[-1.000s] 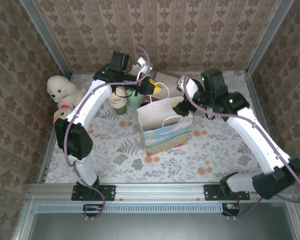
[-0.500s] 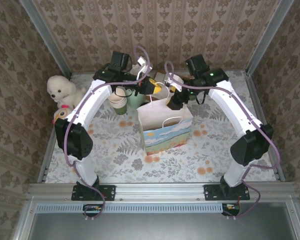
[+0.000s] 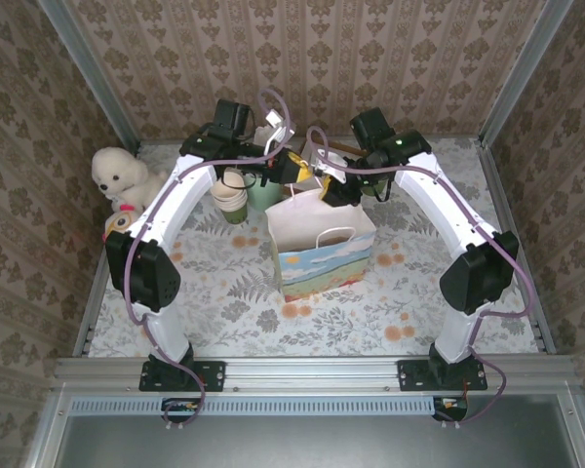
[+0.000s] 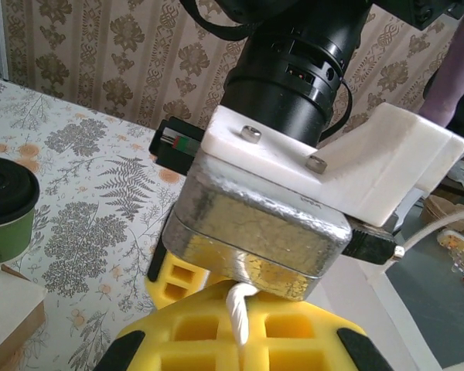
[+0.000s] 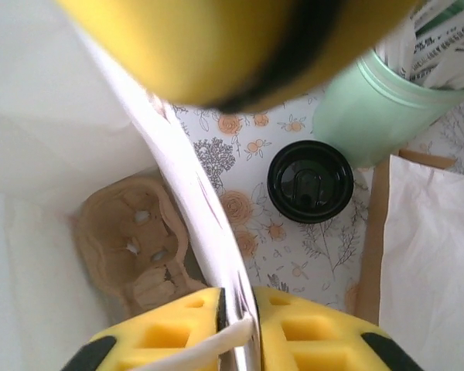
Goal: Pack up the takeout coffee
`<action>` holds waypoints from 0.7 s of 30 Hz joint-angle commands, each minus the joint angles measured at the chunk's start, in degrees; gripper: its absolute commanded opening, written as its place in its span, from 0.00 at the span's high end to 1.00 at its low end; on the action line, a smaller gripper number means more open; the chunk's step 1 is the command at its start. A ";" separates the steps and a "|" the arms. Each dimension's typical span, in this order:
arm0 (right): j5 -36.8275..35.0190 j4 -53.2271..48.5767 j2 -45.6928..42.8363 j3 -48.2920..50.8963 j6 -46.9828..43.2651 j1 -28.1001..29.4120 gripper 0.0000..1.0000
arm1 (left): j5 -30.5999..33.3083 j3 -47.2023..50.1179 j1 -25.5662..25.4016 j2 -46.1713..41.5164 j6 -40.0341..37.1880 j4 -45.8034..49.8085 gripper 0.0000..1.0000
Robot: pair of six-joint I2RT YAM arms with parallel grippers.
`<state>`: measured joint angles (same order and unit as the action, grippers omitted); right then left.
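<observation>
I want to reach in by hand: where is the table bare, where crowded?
Bare: the tablecloth between the paper bag and the near rail, and right of the bag. Crowded: behind the bag, with takeout coffee, mint container, cup stack, left gripper and right gripper.

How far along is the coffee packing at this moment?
Done: the paper bag stands open with a cardboard carrier in its bottom. In hand: the left gripper and right gripper each pinch the bag's top, holding it open. Left: the takeout coffee, lid on, sits on the table outside the bag, not yet picked up.
</observation>
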<state>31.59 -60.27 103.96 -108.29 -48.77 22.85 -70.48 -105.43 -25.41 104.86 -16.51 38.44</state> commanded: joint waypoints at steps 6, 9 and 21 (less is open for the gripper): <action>-1.47 1.21 -7.72 9.45 6.62 4.27 1.00 | 0.46 -0.51 -0.42 -5.84 5.77 -4.21 0.96; -9.65 8.95 -12.18 14.25 17.04 6.32 1.00 | 5.77 2.37 -0.31 -9.64 10.25 -7.66 0.86; -20.16 16.91 -23.89 23.15 51.76 12.91 1.00 | 49.67 11.27 1.23 -27.26 23.11 -9.02 0.00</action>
<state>13.89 -45.25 82.08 -86.15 -7.94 34.15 -37.08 -95.94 -24.97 79.07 0.60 29.85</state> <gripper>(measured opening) 0.051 0.997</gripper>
